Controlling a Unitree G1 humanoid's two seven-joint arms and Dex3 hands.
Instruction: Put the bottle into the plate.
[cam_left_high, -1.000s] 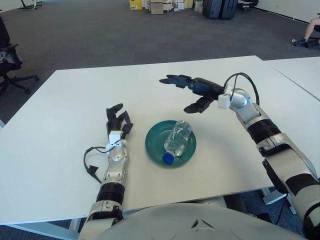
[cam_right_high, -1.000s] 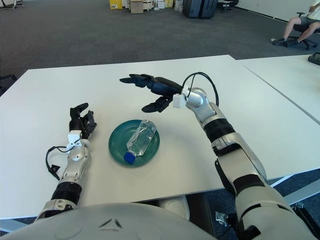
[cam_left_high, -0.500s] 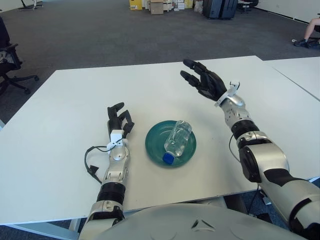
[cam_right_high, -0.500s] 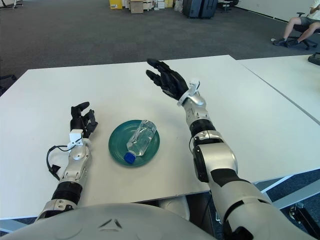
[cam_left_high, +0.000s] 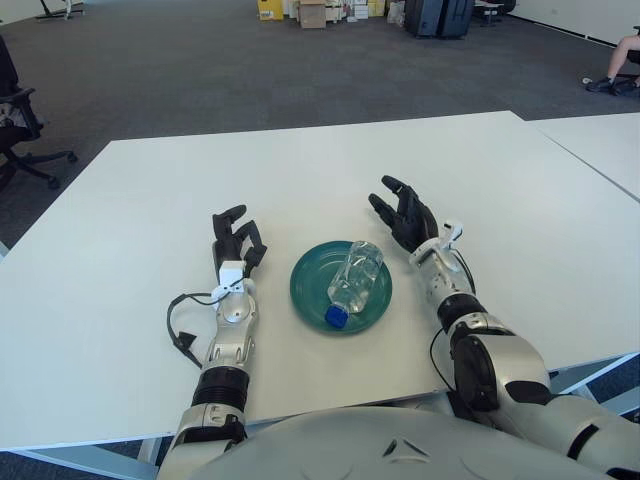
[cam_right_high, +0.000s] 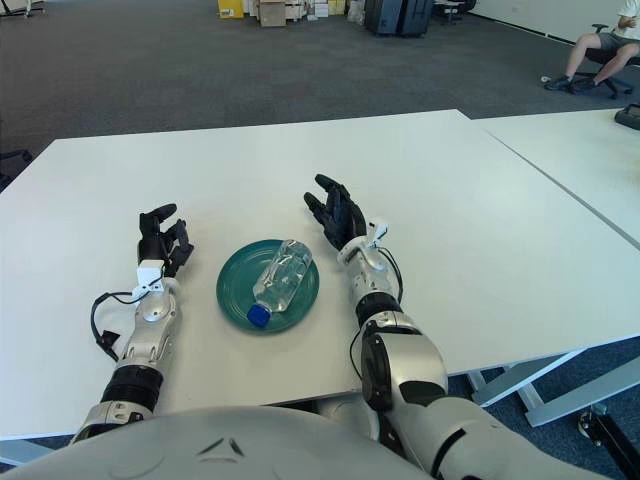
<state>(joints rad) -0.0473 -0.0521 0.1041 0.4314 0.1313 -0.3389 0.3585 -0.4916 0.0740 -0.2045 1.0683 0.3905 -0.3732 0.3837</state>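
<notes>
Bottle (cam_left_high: 355, 280) lies on its side inside the green plate (cam_left_high: 308, 290), its blue cap (cam_left_high: 336, 317) at the near rim and its base toward the far right rim. One bottle, one plate, and two hands are on the white bench (cam_left_high: 140, 190), whose surface is bare and wide on the far side and to the left of the arms. The plate sits well in from every edge; the near edge of the bench runs just below the forearms.

The right hand (cam_left_high: 403, 216) shows just right of the plate and apart from it, its black fingers (cam_left_high: 385, 186) spread and released, holding nothing. The left hand (cam_left_high: 233, 241) shows just left of the plate, its fingers (cam_left_high: 229, 214) loosely bent and grasping nothing, with a black cable (cam_left_high: 178, 322) looping beside its wrist.

A second white table (cam_left_high: 600, 140) stands to the right across a narrow gap. The left eye view takes in an office chair (cam_left_high: 20, 125) at the far left on the grey carpet; the right eye view instead shows a seated person (cam_right_high: 598, 50) at the far right
</notes>
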